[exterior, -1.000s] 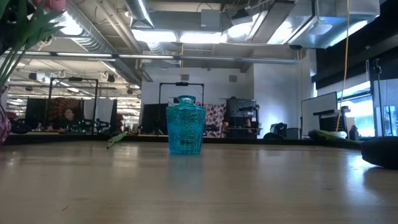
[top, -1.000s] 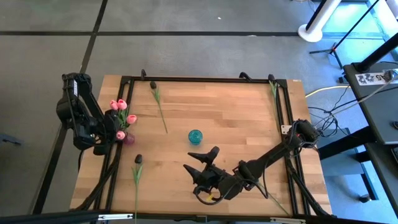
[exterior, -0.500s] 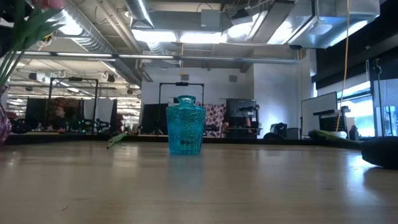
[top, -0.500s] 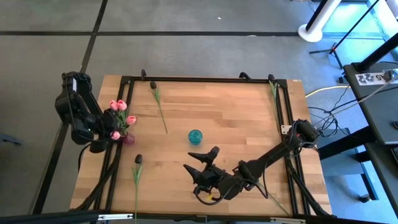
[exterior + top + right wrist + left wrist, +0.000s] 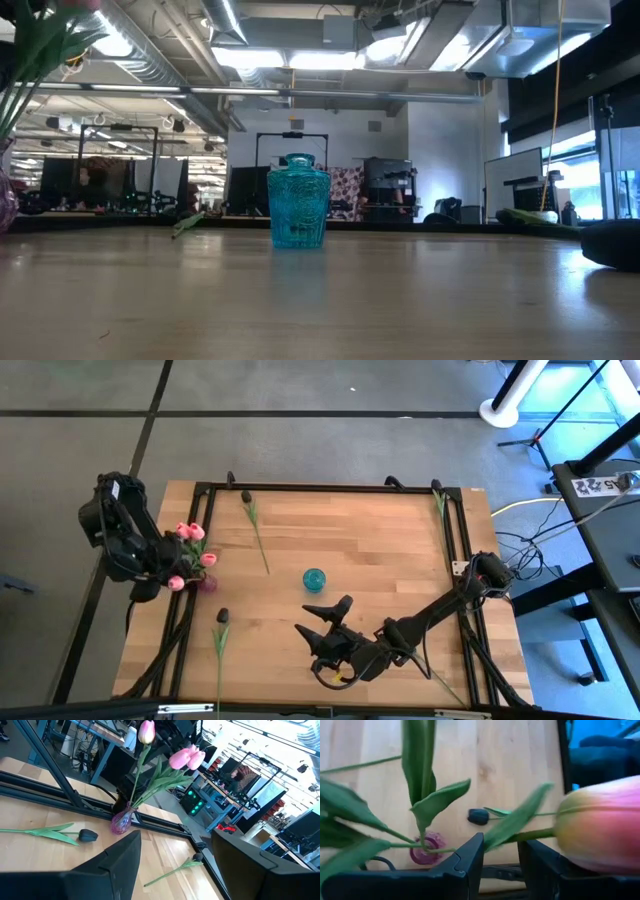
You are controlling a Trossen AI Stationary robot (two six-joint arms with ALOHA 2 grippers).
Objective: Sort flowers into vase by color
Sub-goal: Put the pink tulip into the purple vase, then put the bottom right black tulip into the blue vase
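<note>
A small purple vase (image 5: 207, 583) near the table's left edge holds several pink tulips (image 5: 191, 532); it also shows in the right wrist view (image 5: 121, 822). My left gripper (image 5: 157, 586) is just left of it, part open around one pink tulip (image 5: 176, 582) whose stem runs down into the vase (image 5: 426, 854). Two dark tulips lie flat on the wood, one near the far edge (image 5: 256, 530) and one near the near-left corner (image 5: 220, 640). A teal vase (image 5: 314, 578) (image 5: 298, 201) stands empty mid-table. My right gripper (image 5: 316, 619) is part open, well above the table, near the front edge. My left gripper has the pink tulip's stem (image 5: 519, 836) between its two fingertips, just below the bud (image 5: 600, 836), with the fingers lying across the stem. The lower end of the stem stays in the purple vase, and the flower leans out toward the table's left edge.
Black rails frame the tabletop (image 5: 320, 488). Another green stem lies along the right rail (image 5: 440, 505). Bare wood lies between the teal vase and the far edge. Lab equipment fills the room beyond the table (image 5: 400, 190).
My left gripper has moved toward the table's left edge, away from the purple vase. The pink bud between its open fingers went with it and leans farther out from the vase. The other pink tulips have shifted a little; both vases and the right arm have kept still.
</note>
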